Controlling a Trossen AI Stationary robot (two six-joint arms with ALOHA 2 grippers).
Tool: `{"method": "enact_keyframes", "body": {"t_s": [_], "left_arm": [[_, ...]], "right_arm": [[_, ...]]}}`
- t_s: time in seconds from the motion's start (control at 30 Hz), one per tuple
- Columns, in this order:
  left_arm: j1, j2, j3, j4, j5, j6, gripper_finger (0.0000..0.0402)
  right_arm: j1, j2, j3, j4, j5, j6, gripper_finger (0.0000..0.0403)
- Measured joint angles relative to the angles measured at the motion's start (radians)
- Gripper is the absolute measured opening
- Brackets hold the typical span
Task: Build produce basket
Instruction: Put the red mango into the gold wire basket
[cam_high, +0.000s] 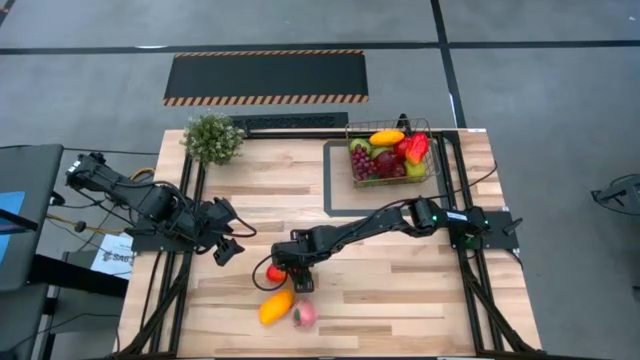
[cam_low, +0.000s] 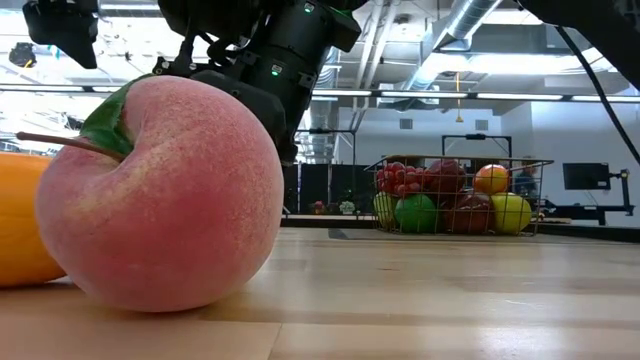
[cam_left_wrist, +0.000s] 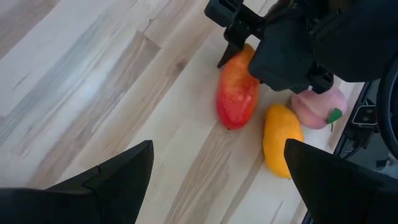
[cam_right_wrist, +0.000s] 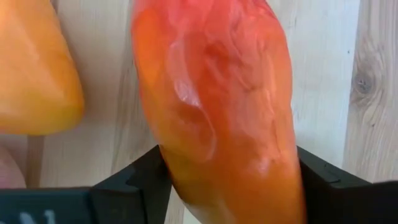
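Left gripper (cam_high: 228, 250) waits with fingers apart, well left of the work. Right gripper (cam_high: 283, 272) straddles the red-orange mango (cam_right_wrist: 217, 118), fingers touching both flanks, apparently closing for a lift; the yellow mango (cam_high: 276, 306) and peach (cam_high: 304, 314) lie just beside it. The basket (cam_high: 391, 152), already part-filled, stands far right, beyond the pincer.

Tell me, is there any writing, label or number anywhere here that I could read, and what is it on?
"SAB..." (cut off, uncertain): dark print on a white sheet beside the table's left edge, under the left arm; the rest is too small to read.
Nothing readable on the fruits, the basket or the arms.
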Motion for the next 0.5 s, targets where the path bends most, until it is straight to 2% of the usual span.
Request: {"method": "enact_keyframes", "body": {"t_s": [0.27,0.5], "left_arm": [[0.0,0.0,0.0,0.0,-0.013,-0.017,0.0347],[0.0,0.0,-0.001,0.0,-0.041,-0.018,0.0347]], "right_arm": [[-0.027,-0.08,0.0,-0.089,-0.001,-0.055,0.0245],[-0.143,-0.249,0.0,-0.251,0.001,-0.146,0.0245]]}}
